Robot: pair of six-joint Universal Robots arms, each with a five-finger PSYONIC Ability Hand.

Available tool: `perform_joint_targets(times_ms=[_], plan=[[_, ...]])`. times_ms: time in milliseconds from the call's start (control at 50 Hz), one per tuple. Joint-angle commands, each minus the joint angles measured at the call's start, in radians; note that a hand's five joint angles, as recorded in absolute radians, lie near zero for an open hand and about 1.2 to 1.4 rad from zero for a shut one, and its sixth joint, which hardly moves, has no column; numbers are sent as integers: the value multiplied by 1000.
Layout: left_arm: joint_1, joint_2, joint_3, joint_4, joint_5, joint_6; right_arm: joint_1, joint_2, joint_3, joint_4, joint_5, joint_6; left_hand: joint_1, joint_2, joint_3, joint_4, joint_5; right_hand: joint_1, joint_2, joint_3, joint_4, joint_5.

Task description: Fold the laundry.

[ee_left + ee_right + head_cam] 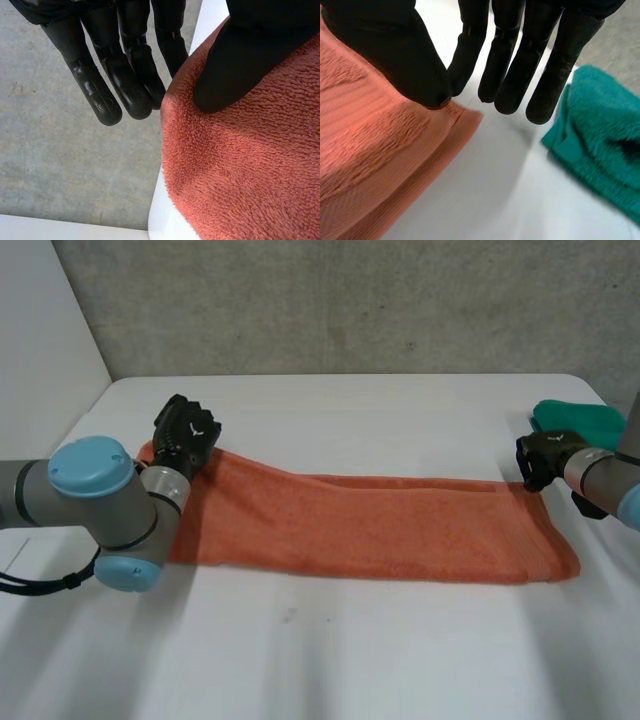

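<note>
An orange towel (370,525), folded into a long strip, lies across the white table (350,660), its left end lifted by my left hand. My left hand (185,435) is at the strip's far left corner. In the left wrist view its thumb (240,70) presses on top of the towel (240,165), and its straight fingers (130,80) run behind the cloth's edge, pinching it. My right hand (545,455) is at the far right corner. There its thumb (395,55) sits on the towel's (380,150) edge, and the fingertips (465,65) close against it.
A green cloth (580,420) lies bunched at the table's far right, just beyond my right hand's fingers, also seen as green cloth (600,145). The table's left edge runs well to the left of my left hand. A grey wall stands behind the table.
</note>
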Motion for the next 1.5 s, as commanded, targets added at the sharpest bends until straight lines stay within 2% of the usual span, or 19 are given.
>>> perform_joint_targets(times_ms=[20, 160, 220, 260, 360, 520, 660, 760, 1040, 1380, 1420, 1440, 1460, 1480, 1500], plan=[[0, -39, 36, 0, -3, -1, 3, -27, 9, -38, -3, 33, 257, 200, 204, 195, 257, 395, 213, 214, 207, 227], [0, -30, 22, -4, -3, -1, 5, -43, 15, 8, -9, 30, 257, 200, 204, 195, 257, 395, 213, 214, 207, 227], [0, -28, 16, -6, -4, -1, 3, -41, 15, 51, -28, 30, 257, 200, 204, 195, 257, 21, -161, -159, -167, -147], [0, -27, 13, -6, -4, 1, 3, -38, 16, 67, -29, 25, 257, 200, 204, 195, 257, -111, -293, -292, -299, -279], [-2, -25, -2, -9, -6, 1, 2, -31, 24, 73, -29, 23, 257, 200, 204, 195, 257, -206, -388, -387, -394, -374], [-2, -18, -7, -9, -9, 1, -3, -9, 39, 64, -29, -3, 257, 200, 204, 195, 257, -179, -361, -360, -367, -348], [-2, -18, -7, -7, -9, 1, -4, 9, 35, 64, -28, -15, 257, 200, 204, 195, 257, -15, -197, -196, -203, -183], [-2, -19, -7, -7, -9, 1, -4, 19, 29, 62, -26, -16, 257, 200, 204, 195, 257, 394, 212, 213, 206, 226], [-2, -47, 61, 0, -7, -7, -6, -26, 23, -94, -15, 37, 257, 200, 204, 195, 257, 395, 213, 214, 207, 227], [0, -174, 165, 2, 2, -29, -6, 22, 18, -125, -12, 37, 257, 200, 204, 195, 257, 395, 213, 214, 207, 227], [0, -182, 167, 2, 2, -29, -6, 41, 9, -124, -12, 37, -22, -80, -75, -85, -23, 395, 213, 214, 207, 227], [0, -183, 167, 2, -1, -24, -6, 46, 6, -122, -11, 37, -632, -689, -684, -694, -632, 103, -79, -78, -86, -66], [0, -183, 165, 2, -4, -22, -6, 48, 4, -122, -8, 37, -917, -974, -970, -979, -917, -264, -446, -444, -452, -432], [0, -182, 162, 2, -3, -19, -6, 48, 3, -122, -3, 39, -964, -1022, -1017, -1027, -965, -602, -784, -782, -790, -770], [0, -177, 157, 2, -3, -21, -9, 37, 4, -120, 8, 48, -953, -1010, -1005, -1015, -953, -827, -1009, -1007, -1015, -995]])
